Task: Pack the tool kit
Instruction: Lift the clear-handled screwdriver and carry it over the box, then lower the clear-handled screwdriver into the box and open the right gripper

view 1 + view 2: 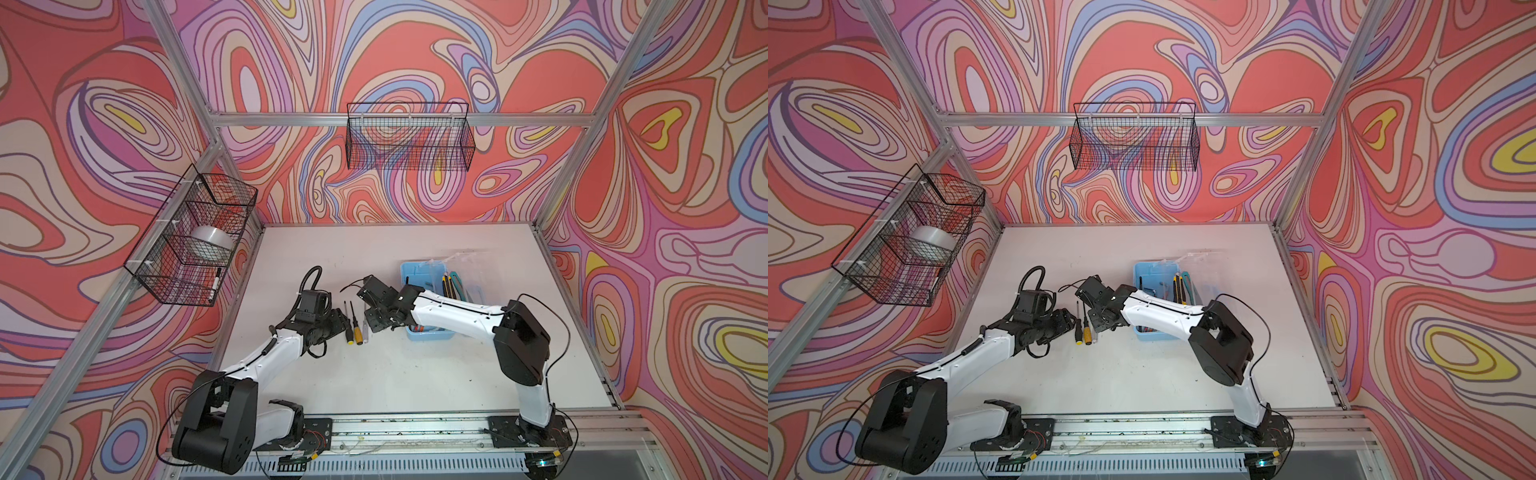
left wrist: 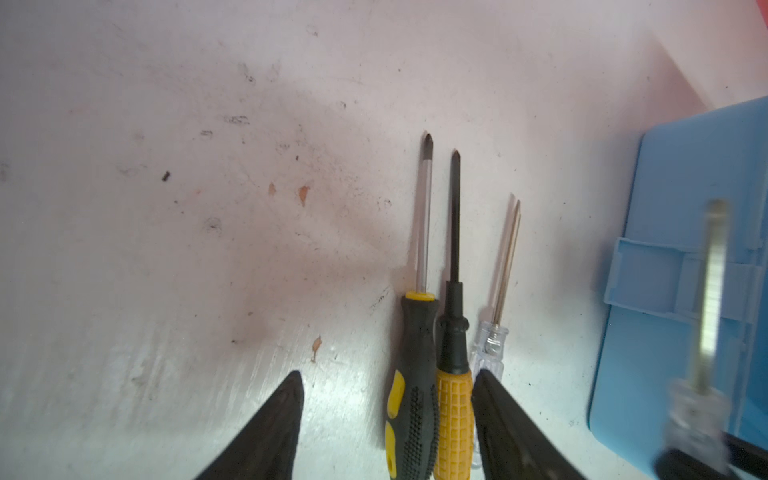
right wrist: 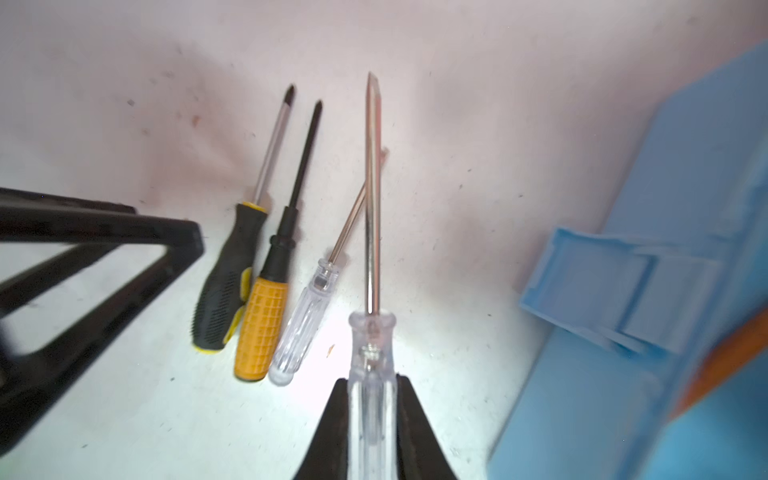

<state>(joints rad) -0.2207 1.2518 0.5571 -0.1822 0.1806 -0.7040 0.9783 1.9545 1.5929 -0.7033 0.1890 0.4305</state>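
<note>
The light-blue tool kit box [image 1: 408, 272] [image 1: 1140, 270] stands open right of centre, with knives and other tools inside. Three screwdrivers lie side by side to its left: black-and-yellow [image 2: 415, 374] [image 3: 220, 291], orange-handled [image 2: 453, 415] [image 3: 262, 324] and a small clear one [image 2: 492, 336] [image 3: 303, 324]. My left gripper [image 2: 390, 374] [image 1: 338, 322] is open on the table, the two coloured handles between its fingers. My right gripper [image 3: 371, 379] [image 1: 374, 318] is shut on a longer clear-handled screwdriver [image 3: 371, 340], held between the row and the box.
The box's clear lid [image 1: 461, 259] stands open at its far side. A black wire basket [image 1: 195, 237] on the left wall holds a tape roll [image 1: 210, 241] and a marker [image 1: 215, 282]. Another wire basket [image 1: 409, 137] hangs on the back wall.
</note>
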